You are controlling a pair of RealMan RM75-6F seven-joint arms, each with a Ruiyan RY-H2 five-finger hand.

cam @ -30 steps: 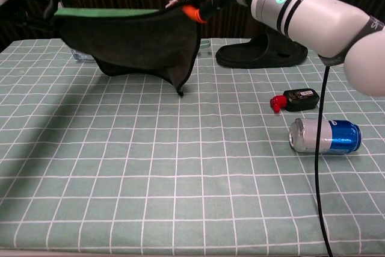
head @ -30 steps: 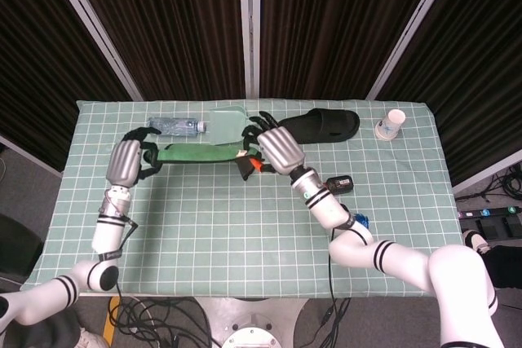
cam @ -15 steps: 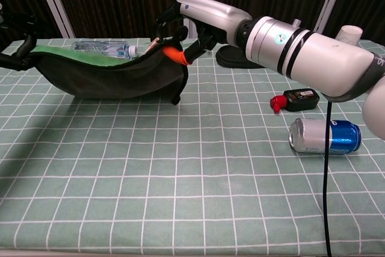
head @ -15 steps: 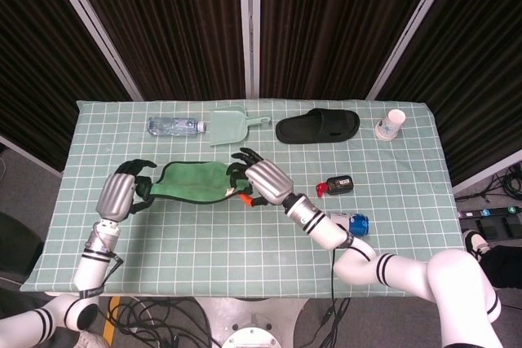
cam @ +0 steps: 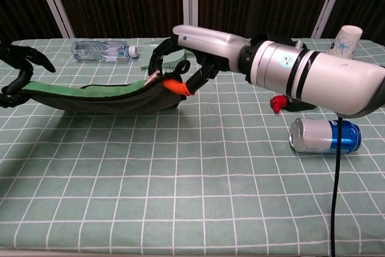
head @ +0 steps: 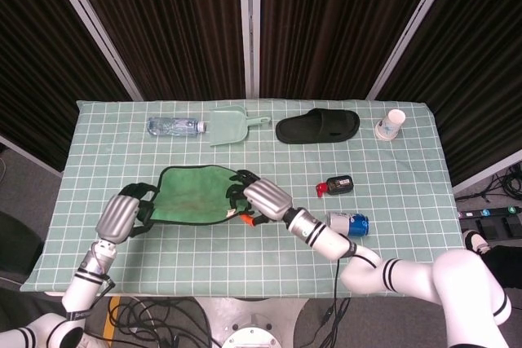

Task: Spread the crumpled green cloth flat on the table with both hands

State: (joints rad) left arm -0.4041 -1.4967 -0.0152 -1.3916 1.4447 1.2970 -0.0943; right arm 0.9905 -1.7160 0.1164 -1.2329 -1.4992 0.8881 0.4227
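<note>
Gripping: left hand (head: pixel 122 216) pinches the green cloth's (head: pixel 194 194) near-left edge; right hand (head: pixel 257 200) clamps its right edge.
Cloth: stretched between both hands, sagging just above the table (head: pixel 245 246), nearer than the dustpan (head: pixel 231 125).
Handling: judged light, limp, easily wrinkled; hold opposite edges taut.
Far: water bottle (head: pixel 174 125) left of dustpan, slipper (head: pixel 318 126) right.

green cloth (head: pixel 194 195) stretched open, sagging low over the table's near-left part.
</note>
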